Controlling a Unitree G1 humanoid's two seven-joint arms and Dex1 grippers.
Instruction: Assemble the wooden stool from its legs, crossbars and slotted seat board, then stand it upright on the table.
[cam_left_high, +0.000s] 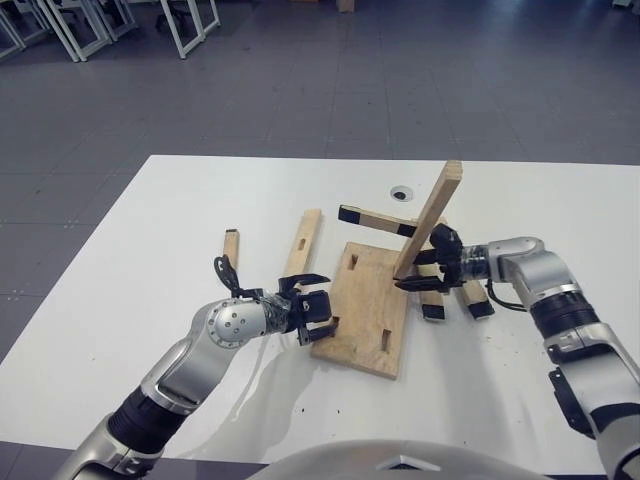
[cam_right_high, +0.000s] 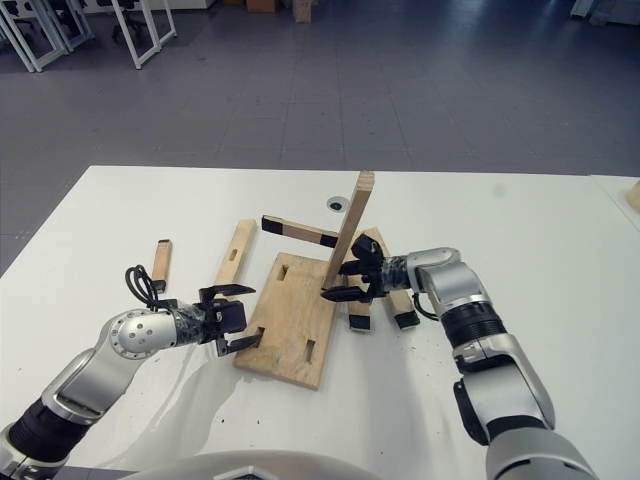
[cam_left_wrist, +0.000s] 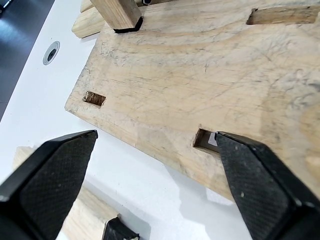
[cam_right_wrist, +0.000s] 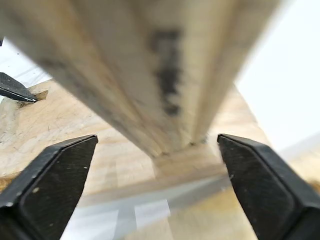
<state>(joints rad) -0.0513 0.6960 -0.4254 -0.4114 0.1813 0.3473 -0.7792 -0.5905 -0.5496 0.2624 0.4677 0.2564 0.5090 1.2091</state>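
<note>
The slotted seat board (cam_left_high: 365, 315) lies flat on the white table. One wooden leg (cam_left_high: 435, 210) stands tilted in the board's far right slot, and a crossbar (cam_left_high: 375, 220) with a black end juts from it to the left. My right gripper (cam_left_high: 415, 272) is open, its fingers on either side of the leg's base (cam_right_wrist: 150, 65) without closing on it. My left gripper (cam_left_high: 322, 305) is open at the board's near left edge (cam_left_wrist: 200, 65); one fingertip (cam_left_wrist: 225, 142) is at the near left slot and the other is over the table.
A loose slotted leg (cam_left_high: 303, 243) and a short piece (cam_left_high: 231, 247) lie left of the board. Two more black-tipped pieces (cam_left_high: 432, 305) (cam_left_high: 478, 300) lie under my right wrist. A cable hole (cam_left_high: 402, 189) sits behind the leg.
</note>
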